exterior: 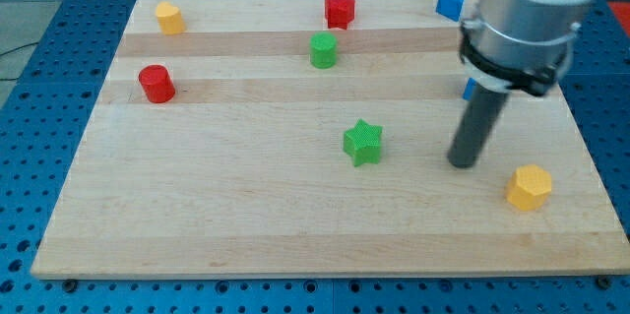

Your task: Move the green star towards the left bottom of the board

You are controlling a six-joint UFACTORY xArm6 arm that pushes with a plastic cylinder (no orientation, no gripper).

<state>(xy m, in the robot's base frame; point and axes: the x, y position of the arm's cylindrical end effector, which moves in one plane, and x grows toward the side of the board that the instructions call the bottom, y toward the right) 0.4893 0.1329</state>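
The green star [363, 143] lies near the middle of the wooden board [197, 216], a little right of centre. My tip [463, 163] rests on the board to the star's right, about a hundred pixels away and slightly lower in the view. It touches no block. The rod rises from the tip into the arm's grey and black body [522, 29] at the view's top right.
A green cylinder [323, 50] and a red star [340, 10] sit above the green star. A red cylinder [156, 84] and a yellow block [169, 18] are at the left. A yellow hexagon [529, 187] lies right of my tip. One blue block is partly hidden by the arm.
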